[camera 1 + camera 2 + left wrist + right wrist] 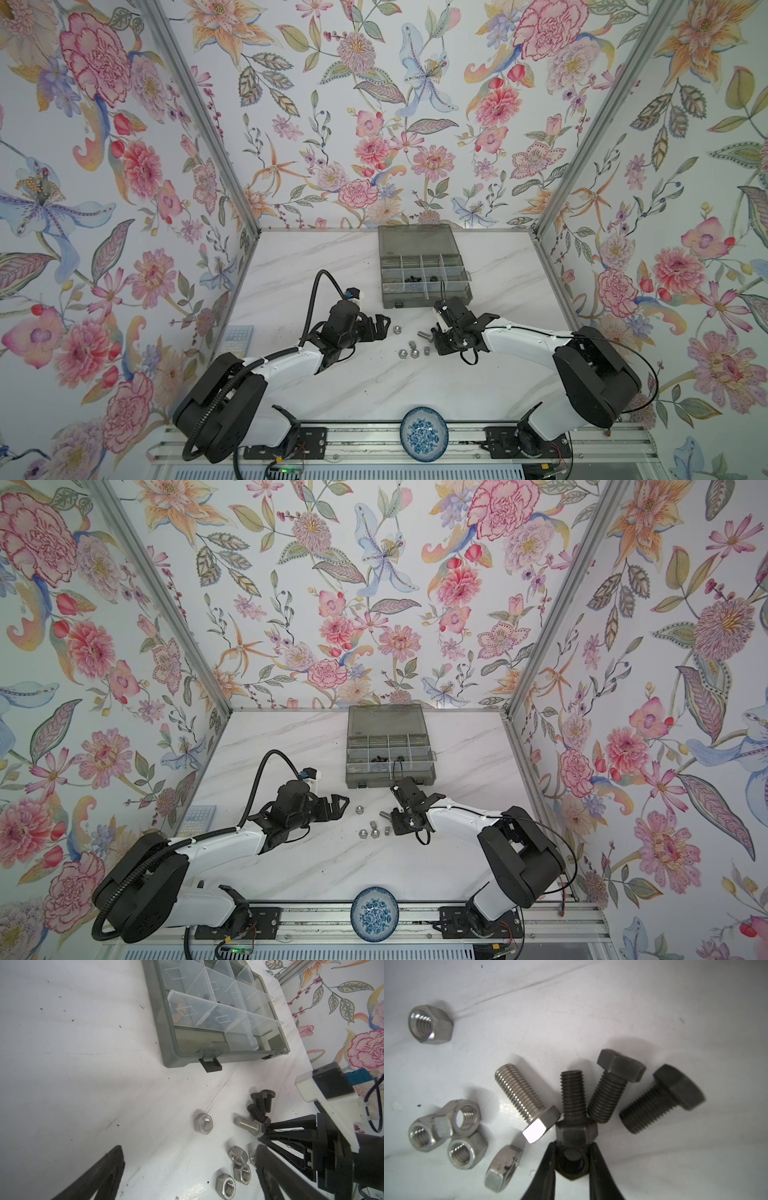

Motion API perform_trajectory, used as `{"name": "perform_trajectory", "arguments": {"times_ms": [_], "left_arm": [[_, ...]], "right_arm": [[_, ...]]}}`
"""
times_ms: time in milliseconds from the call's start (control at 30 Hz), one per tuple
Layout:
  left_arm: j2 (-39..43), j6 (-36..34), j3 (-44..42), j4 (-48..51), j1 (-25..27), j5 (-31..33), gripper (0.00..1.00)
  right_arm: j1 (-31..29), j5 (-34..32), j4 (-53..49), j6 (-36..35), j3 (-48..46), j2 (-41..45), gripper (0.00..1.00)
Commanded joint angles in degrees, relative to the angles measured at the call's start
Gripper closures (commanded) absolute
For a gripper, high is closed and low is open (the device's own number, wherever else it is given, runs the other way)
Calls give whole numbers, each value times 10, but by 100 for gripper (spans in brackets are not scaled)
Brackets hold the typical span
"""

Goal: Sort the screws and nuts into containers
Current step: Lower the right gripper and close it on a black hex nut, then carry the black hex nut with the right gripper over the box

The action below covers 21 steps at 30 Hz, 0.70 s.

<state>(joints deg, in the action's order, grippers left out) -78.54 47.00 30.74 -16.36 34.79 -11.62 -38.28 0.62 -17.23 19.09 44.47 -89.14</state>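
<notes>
Judging progress, we find sorting partly done: a few dark pieces lie in the box. Four bolts and five silver nuts lie on the table, unsorted. The right claw clamps a black nut there; the left claw stands wide apart.

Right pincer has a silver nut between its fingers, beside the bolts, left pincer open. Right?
Not silver. The right wrist view shows the right pincer around a black nut, beside the bolts; the left pincer is open.
</notes>
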Motion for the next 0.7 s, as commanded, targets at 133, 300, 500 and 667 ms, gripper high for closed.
{"name": "perform_trajectory", "arguments": {"times_ms": [133,300,500,667], "left_arm": [[-6,4,4,-6,3,1,1],[-5,5,0,-8,3,0,1],[-4,5,-3,-14,3,0,1],[1,4,-6,-14,4,1,1]], "right_arm": [[8,26,-9,-3,9,29,88],[48,70,-9,-17,30,62,90],[111,108,-12,-48,101,61,91],[143,110,-23,-75,191,16,92]]}}
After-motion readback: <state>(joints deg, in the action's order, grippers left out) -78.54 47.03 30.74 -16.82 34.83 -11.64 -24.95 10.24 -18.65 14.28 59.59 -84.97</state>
